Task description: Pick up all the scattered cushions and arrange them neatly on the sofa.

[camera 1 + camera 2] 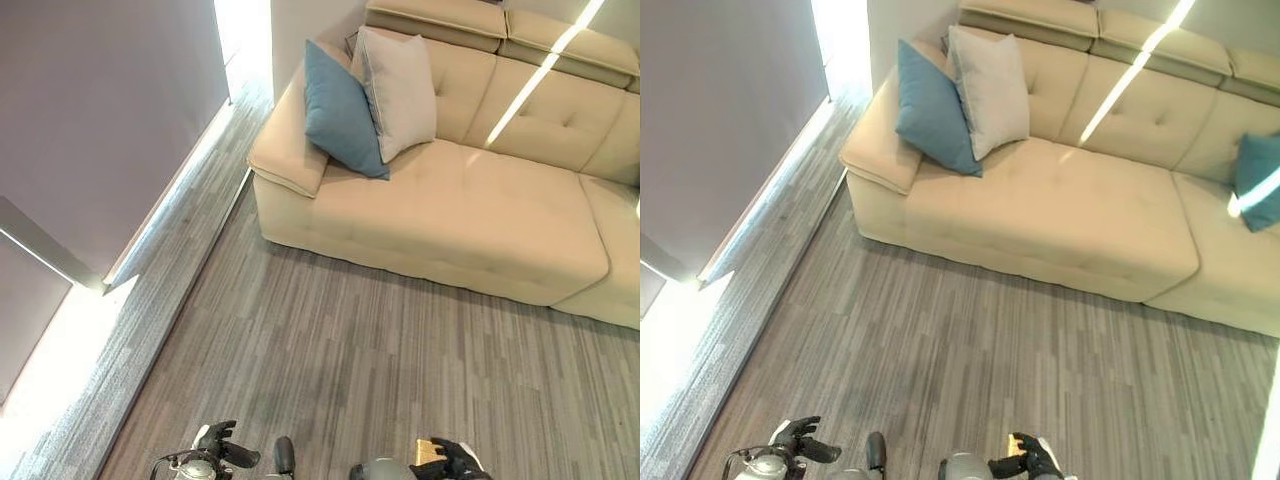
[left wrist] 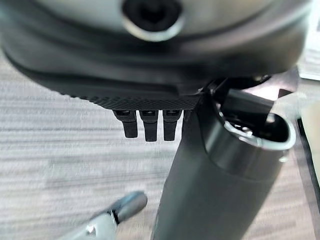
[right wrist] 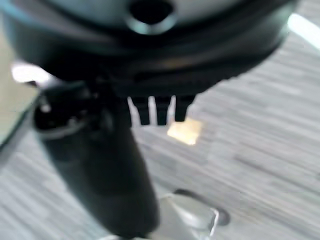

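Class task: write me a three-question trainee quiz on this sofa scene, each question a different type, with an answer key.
1. True or false: the blue cushion lies on the floor.
2. Which cushion leans beside it? A) white cushion B) red C) black
3. Fill in: a second blue cushion sits at the sofa's ____ end.

Key: 1 false, it stands on the seat by the armrest; 2 A; 3 right.
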